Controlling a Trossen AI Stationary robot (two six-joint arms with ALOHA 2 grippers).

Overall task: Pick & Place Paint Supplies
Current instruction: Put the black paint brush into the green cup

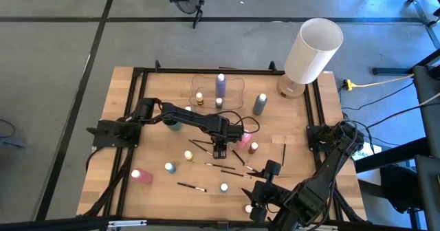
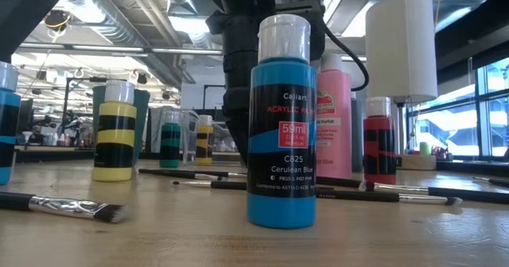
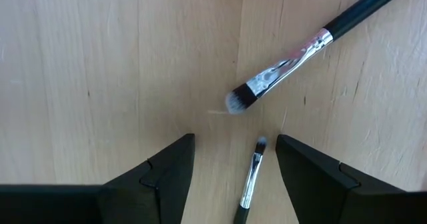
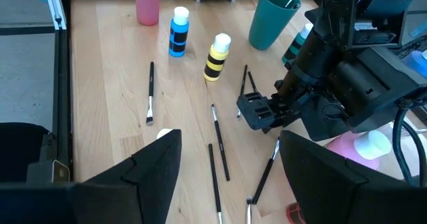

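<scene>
Thin dark-handled paintbrushes lie scattered on the wooden table [image 1: 302, 131] among small paint bottles. My left gripper [image 3: 235, 141] points straight down at mid-table [image 1: 220, 150], open. Its fingers stand on either side of a small brush [image 3: 250, 181] without touching it. That brush's tip [image 3: 260, 144] lies flat on the wood. A larger brush [image 3: 287, 67] lies just beyond. My right gripper [image 4: 230, 136] hangs open over the near right part of the table [image 1: 270, 169], nothing between its fingers. A blue bottle [image 2: 281, 124] stands upright at the near edge.
A clear tray [image 1: 234, 86] at the back holds a purple bottle [image 1: 221, 85] and small bottles. A teal cup [image 1: 172, 124], grey bottle [image 1: 259, 104], and pink bottles [image 1: 142, 176] [image 1: 244, 140] stand around. The big white lamp [image 1: 313, 49] is at the far right corner.
</scene>
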